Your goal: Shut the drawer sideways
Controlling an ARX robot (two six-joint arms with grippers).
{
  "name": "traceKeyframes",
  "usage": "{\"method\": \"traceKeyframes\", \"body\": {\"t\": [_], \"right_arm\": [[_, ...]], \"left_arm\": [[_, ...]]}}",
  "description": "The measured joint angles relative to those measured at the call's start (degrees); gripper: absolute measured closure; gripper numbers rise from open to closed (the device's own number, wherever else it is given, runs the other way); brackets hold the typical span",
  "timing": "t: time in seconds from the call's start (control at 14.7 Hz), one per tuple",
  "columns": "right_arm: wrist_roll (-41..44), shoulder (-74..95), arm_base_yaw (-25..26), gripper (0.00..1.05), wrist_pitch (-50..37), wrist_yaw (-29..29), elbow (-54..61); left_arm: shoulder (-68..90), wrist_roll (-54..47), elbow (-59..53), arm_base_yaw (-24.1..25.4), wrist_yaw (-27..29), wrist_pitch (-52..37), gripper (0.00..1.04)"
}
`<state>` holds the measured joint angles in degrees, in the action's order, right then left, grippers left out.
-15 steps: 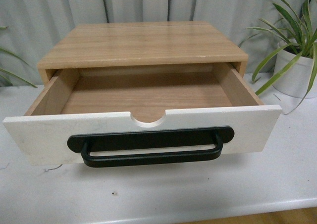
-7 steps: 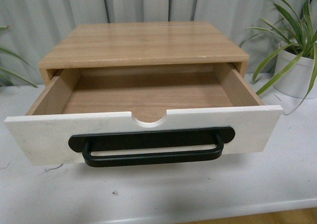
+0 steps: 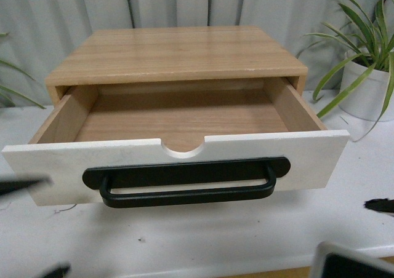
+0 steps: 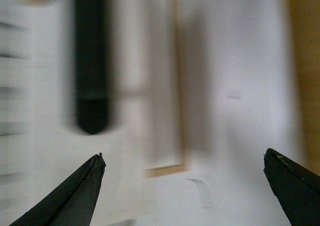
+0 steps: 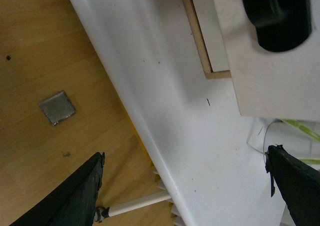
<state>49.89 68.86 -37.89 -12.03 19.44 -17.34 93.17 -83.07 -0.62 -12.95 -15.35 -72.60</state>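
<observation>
White-fronted drawer [image 3: 178,121] sits pulled way out of the wood cabinet [image 3: 178,53] on the table [image 3: 246,235]. My left gripper [image 4: 183,156] and right gripper [image 5: 185,153] both gape wide, holding nothing.

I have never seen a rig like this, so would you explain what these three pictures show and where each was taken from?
This is a two-armed robot facing a white table. The front view comes from a camera on its body. It shows a wooden cabinet whose drawer, white-fronted with a black handle, is pulled out and empty, beside a potted plant. The other two pictures come from a camera on each wrist. The left arm's fingers are spread apart near the handle's end, in a blurred picture. The right arm's fingers are spread too, over the table edge. Neither holds anything.
</observation>
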Motion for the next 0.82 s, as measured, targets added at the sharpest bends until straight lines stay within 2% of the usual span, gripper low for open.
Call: {"method": "traceKeyframes", "body": {"t": [0.14, 0.2, 0.48, 0.61, 0.82], "right_arm": [[1.7, 8.4, -0.7, 0.06, -5.3, -1.7, -3.5], [2.1, 14.2, 1.5, 0.06, -8.3, -4.6, -6.7], [2.7, 18.3, 4.7, 0.06, -7.0, -7.4, -10.2], [2.7, 19.5, 5.0, 0.06, -6.8, -9.1, -11.5], [2.9, 22.3, 5.8, 0.06, -6.9, -10.4, -13.2]], "left_arm": [[23.9, -1.7, -0.3, 1.9, -1.6, -0.7, 0.07], [17.5, -1.5, -0.2, 4.7, -1.8, -1.2, 0.07], [3.0, 2.9, 0.5, 6.4, -1.4, -1.2, 0.07], [0.6, 4.3, 1.4, 5.3, -1.1, -1.5, 0.07], [3.5, 5.0, 2.8, 1.0, 1.2, -1.1, 0.07]]}}
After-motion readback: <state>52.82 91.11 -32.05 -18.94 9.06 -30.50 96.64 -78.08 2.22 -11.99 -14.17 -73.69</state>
